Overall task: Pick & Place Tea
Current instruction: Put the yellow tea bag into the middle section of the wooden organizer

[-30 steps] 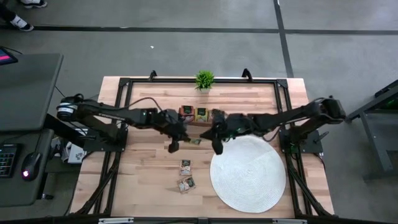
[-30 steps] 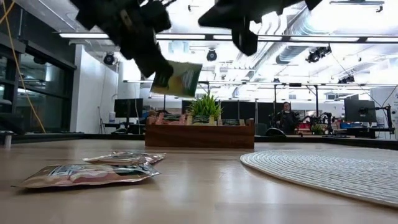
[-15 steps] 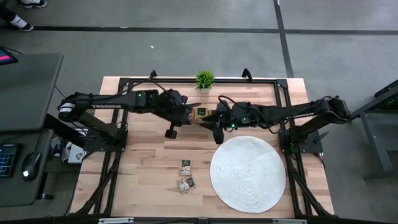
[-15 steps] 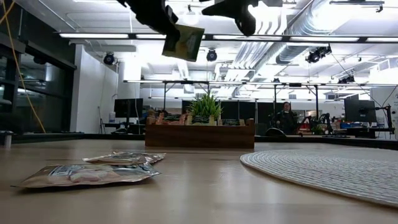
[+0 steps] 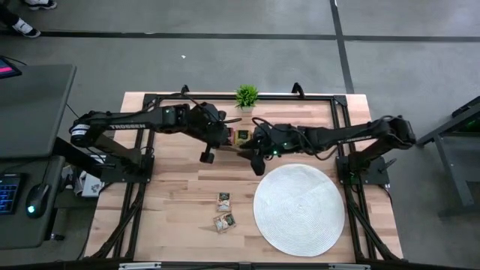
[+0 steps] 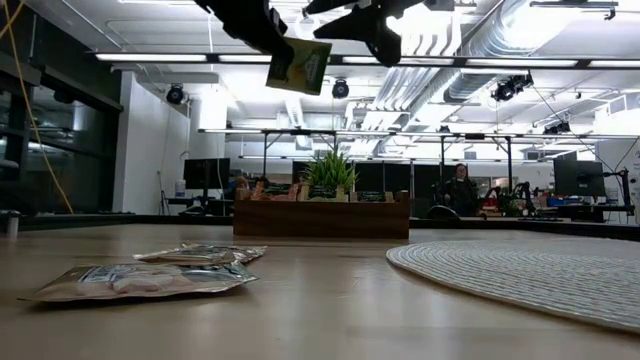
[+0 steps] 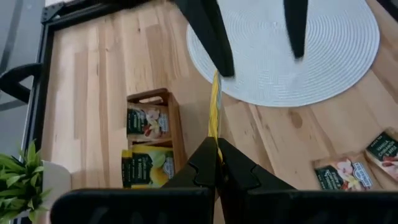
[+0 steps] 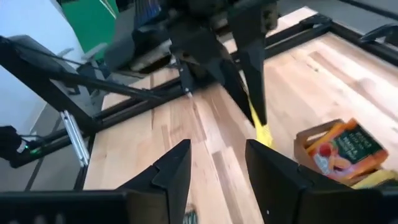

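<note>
Yellow foil shows edge-on in the left wrist view: one tea packet (image 7: 215, 115) pinched between the left gripper (image 7: 216, 149) jaws, pressed together on its upper edge, so the packet hangs down and forward from the jaws with its long axis running straight ahead of them. In the low view it hangs high above the surface, tilted, yellow-green face outward (image 6: 297, 66).

Just beyond the packet's free end sits the right gripper (image 8: 214, 171), jaws spread, facing the left one; the packet lies ahead of and slightly to one side of that gap, not yet inside it. I judge the coming move a hand-over, and it turns on the spread jaws straddling the packet's thin edge instead of meeting its flat face.

Below the left jaws a wooden box (image 7: 163, 99) holds more packets upright; two others (image 5: 223, 211) lie flat on the surface beside the round white mat (image 5: 300, 210). Packet labels are dark, but their print is probably too small to read here.
</note>
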{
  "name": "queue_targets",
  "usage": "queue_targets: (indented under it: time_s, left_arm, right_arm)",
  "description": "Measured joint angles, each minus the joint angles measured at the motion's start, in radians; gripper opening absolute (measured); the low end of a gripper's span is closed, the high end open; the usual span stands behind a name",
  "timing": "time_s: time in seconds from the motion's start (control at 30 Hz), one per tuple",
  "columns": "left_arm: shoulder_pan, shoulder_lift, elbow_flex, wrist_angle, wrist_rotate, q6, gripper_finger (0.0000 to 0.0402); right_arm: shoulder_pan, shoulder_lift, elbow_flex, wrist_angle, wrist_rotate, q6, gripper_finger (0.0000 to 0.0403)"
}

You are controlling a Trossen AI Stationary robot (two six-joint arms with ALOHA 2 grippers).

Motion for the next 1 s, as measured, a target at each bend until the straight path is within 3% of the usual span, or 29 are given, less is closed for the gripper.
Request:
queue_targets:
  time_s: [0.43,0.63,1.0]
  left_arm:
    - [0.0,0.0,0.0,0.034,0.019,0.0,0.0]
    - [0.0,0.0,0.0,-0.005,0.025,0.0,0.0]
    - [0.0,0.0,0.0,-0.058,0.029,0.011,0.0]
  right_arm:
    - [-0.021,0.043,0.0,0.017,0.06,-0.01,0.0113]
    - [-0.039,0.043,-0.001,0.044,-0.032,-0.022,0.0089]
    - [-0.03,0.036,-0.001,0.039,-0.063,-0.107,0.0117]
